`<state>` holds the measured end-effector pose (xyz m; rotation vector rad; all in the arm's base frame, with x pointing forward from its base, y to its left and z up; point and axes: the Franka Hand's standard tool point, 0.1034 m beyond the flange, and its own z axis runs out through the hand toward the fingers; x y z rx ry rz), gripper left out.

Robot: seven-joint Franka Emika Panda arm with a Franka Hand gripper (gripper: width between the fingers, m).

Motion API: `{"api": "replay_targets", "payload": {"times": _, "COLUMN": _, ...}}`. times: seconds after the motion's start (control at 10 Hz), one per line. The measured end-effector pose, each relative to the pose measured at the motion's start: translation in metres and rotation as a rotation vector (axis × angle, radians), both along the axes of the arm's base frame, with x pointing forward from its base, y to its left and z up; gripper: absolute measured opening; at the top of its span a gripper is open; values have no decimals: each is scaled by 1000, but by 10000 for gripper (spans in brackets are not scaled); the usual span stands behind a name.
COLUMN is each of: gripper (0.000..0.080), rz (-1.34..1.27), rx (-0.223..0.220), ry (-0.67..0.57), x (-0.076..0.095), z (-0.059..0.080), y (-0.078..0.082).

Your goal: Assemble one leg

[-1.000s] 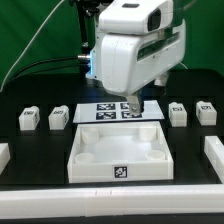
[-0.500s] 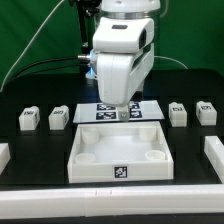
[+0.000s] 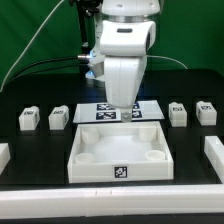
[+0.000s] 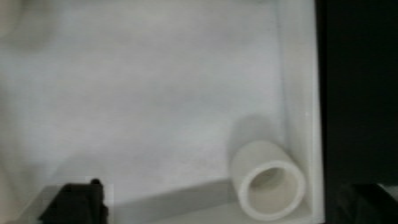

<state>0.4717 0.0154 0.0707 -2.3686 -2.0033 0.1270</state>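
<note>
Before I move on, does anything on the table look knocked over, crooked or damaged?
Nothing stands out. The panel sits square, with two legs on the exterior view's left and two on its right. The fingers are spread and empty.

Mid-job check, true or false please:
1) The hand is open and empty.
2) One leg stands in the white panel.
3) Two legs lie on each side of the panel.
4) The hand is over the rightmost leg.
1) True. The hand is open, with nothing between its fingers.
2) False. The white panel holds no leg, and the round socket in the wrist view is empty.
3) True. The legs lie at the exterior view's left, and two more at its right.
4) False. The hand hangs mid-scene at the panel's far edge, by the marker board.
</note>
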Motion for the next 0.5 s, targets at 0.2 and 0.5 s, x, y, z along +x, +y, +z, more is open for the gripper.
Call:
{"api": "replay_targets", "payload": {"times": 0.2, "gripper": 650, "rz": 84, "rx": 9, "ry": 20, "x": -34, "z": -15, "y": -2}}
{"api": "replay_targets", "payload": {"times": 0.5, "gripper": 650, "rz": 83, "rx": 17, "ry": 63, "x": -56, "z": -44, "y": -14}}
